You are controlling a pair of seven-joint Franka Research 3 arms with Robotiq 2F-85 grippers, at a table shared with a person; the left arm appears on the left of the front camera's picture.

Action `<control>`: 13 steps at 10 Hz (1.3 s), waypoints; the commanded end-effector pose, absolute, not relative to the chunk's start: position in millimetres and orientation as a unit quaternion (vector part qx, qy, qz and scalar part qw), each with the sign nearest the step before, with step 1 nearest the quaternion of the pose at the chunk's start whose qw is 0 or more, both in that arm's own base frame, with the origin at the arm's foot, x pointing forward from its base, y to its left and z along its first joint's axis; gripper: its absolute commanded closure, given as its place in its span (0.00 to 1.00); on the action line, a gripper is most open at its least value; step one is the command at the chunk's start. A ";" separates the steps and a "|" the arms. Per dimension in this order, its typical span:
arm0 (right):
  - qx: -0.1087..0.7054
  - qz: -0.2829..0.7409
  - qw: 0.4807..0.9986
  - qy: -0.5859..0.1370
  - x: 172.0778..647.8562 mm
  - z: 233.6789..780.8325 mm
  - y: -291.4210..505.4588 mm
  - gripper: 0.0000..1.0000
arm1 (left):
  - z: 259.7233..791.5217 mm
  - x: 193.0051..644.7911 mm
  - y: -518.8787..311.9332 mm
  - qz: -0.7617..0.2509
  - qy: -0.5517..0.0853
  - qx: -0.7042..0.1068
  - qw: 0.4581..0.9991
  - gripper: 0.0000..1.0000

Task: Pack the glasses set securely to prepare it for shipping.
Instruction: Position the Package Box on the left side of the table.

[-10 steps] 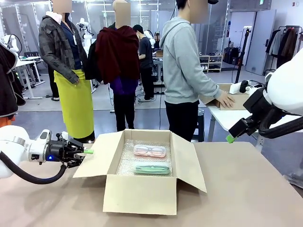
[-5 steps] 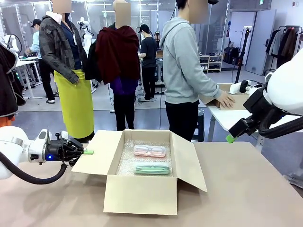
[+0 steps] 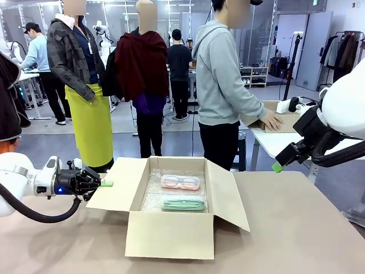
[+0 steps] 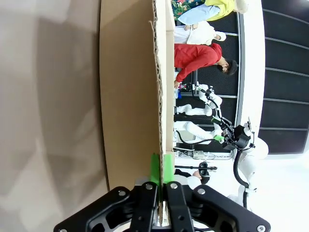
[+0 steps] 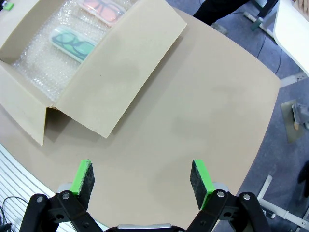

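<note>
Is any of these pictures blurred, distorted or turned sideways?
Front view: sharp, evenly lit, the cardboard box clear. Left wrist view: rolled sideways, background people lie on their sides; box flap crisp. Right wrist view: wide-angle bending at the edges, soft shadows on the table.

Bright overhead light, soft shadows, sharp

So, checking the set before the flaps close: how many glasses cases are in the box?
2, side by side on the bubble wrap in the cardboard box: the pink case farther from the robot, the mint green case nearer. None looks hidden.
</note>
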State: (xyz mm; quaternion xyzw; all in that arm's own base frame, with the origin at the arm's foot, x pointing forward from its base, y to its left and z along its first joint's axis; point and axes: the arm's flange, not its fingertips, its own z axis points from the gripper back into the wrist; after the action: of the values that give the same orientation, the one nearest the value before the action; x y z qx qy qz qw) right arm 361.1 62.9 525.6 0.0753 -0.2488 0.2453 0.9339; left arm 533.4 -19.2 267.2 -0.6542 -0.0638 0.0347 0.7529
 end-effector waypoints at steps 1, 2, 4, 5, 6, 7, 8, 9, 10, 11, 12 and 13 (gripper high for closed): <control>0.073 0.239 0.937 -0.243 361.9 528.3 65.1 0.00 | 267.2 533.4 -19.2 0.035 -0.064 -0.654 0.753 0.98; 0.073 0.239 0.937 -0.243 361.9 528.3 65.1 0.00 | 272.8 536.2 -0.3 0.042 -0.066 -0.648 0.757 0.98; 0.073 0.239 0.937 -0.243 361.9 528.3 65.1 0.00 | 288.9 534.3 45.2 0.042 -0.050 -0.667 0.742 0.98; 0.073 0.239 0.937 -0.243 361.9 528.3 65.1 0.00 | 292.6 531.3 65.2 0.039 -0.060 -0.663 0.745 0.98; 0.073 0.239 0.937 -0.243 361.9 528.3 65.1 0.00 | 294.9 525.6 86.2 0.028 -0.067 -0.656 0.751 0.98; 0.073 0.239 0.937 -0.243 361.9 528.3 65.1 0.00 | 301.1 516.3 109.0 0.028 -0.063 -0.671 0.738 0.98; 0.073 0.239 0.937 -0.243 361.9 528.3 65.1 0.00 | 306.0 508.8 136.6 0.030 -0.073 -0.672 0.736 0.98; 0.073 0.239 0.937 -0.243 361.9 528.3 65.1 0.00 | 309.4 503.0 171.8 0.040 -0.085 -0.670 0.736 0.98; 0.073 0.239 0.937 -0.243 361.9 528.3 65.1 0.00 | 311.5 496.9 204.0 0.040 -0.086 -0.666 0.740 0.98; 0.073 0.239 0.937 -0.243 361.9 528.3 65.1 0.00 | 310.9 491.9 234.8 0.049 -0.089 -0.659 0.745 0.98; 0.073 0.239 0.937 -0.243 361.9 528.3 65.1 0.00 | 308.3 488.1 263.2 0.061 -0.097 -0.648 0.753 0.98; 0.073 0.239 0.937 -0.243 361.9 528.3 65.1 0.00 | 303.3 482.4 291.2 0.073 -0.097 -0.635 0.763 0.98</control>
State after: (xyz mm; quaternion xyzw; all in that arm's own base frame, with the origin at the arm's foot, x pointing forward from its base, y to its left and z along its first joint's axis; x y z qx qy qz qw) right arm 361.5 62.5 525.8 0.0758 -0.2485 0.2448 0.9341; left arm 475.1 273.7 306.4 -0.6338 -0.1025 0.0787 0.7626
